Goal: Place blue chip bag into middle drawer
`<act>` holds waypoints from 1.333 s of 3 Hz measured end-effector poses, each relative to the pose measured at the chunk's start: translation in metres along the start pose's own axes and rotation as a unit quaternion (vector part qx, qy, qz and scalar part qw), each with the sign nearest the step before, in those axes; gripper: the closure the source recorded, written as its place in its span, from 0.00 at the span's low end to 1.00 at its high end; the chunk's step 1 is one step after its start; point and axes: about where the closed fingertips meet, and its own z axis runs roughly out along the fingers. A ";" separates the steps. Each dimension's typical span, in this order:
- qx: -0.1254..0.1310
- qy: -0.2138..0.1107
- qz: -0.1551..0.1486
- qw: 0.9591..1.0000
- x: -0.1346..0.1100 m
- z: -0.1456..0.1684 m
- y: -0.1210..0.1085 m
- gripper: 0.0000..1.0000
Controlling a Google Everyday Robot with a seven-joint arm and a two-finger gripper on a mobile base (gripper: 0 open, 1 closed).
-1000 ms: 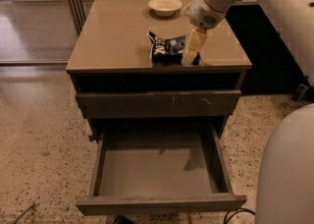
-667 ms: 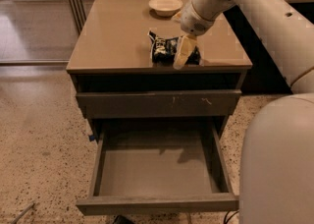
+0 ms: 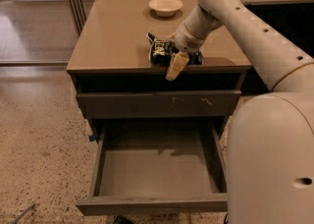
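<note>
The blue chip bag [image 3: 159, 54] lies crinkled on the brown cabinet top [image 3: 113, 36], close to its front edge. My gripper [image 3: 175, 67] is right over the bag's front middle, low on the top and reaching just over the front edge. The arm covers part of the bag. The middle drawer [image 3: 157, 169] is pulled out below, with a flat grey inside and nothing in it. It is directly beneath the bag and the gripper.
A white bowl [image 3: 166, 6] stands at the back of the cabinet top. The shut grey drawer front [image 3: 157, 104] with pale scratch marks sits between the top and the open drawer. My white arm and body [image 3: 274, 159] fill the right side. Speckled floor [image 3: 39, 149] lies to the left.
My gripper has moved left and toward the front edge, from the bag's right side to over its front. The bag has shifted slightly toward the edge. The drawer stays open.
</note>
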 end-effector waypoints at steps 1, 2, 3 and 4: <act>0.000 0.000 0.000 1.000 0.000 0.000 0.000 0.49; 0.000 0.000 0.000 1.000 0.000 0.000 0.000 0.80; 0.000 0.000 0.000 1.000 0.000 -0.001 0.000 1.00; 0.000 0.000 0.000 1.000 -0.002 -0.003 0.001 1.00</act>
